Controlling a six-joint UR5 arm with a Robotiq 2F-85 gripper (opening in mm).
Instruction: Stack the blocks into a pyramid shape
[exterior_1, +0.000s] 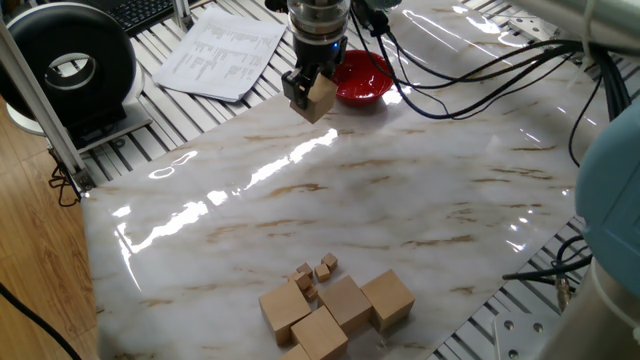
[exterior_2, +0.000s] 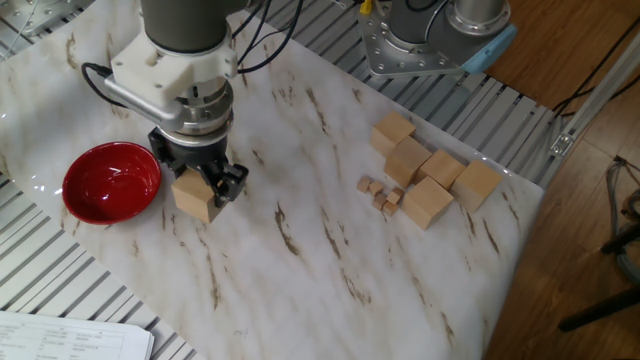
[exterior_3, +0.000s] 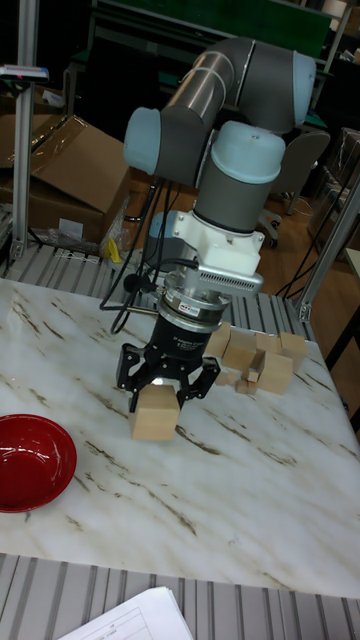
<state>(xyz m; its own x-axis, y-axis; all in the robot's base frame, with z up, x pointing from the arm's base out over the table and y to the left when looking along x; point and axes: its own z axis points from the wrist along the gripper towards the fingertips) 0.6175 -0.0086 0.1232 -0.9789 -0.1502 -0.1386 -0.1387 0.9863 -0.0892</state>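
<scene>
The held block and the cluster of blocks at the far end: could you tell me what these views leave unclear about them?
- Held block: the gripper covers its top in every view, and none settles whether it touches the table.
- Block cluster: in one fixed view the bottom edge cuts off its nearest block; in the tall fixed view the arm hides part of it, so the count is uncertain.
- Tiny cubes: too small to count.

One fixed view: high, angled down across white marble-patterned worktop (exterior_1: 400, 190), shiny red bowl (exterior_1: 362, 78) at far edge. Other fixed view: high, opposite side, bowl near. Tall fixed view: low, close, facing grey robot arm (exterior_3: 215, 110). All share worktop, bowl.
</scene>
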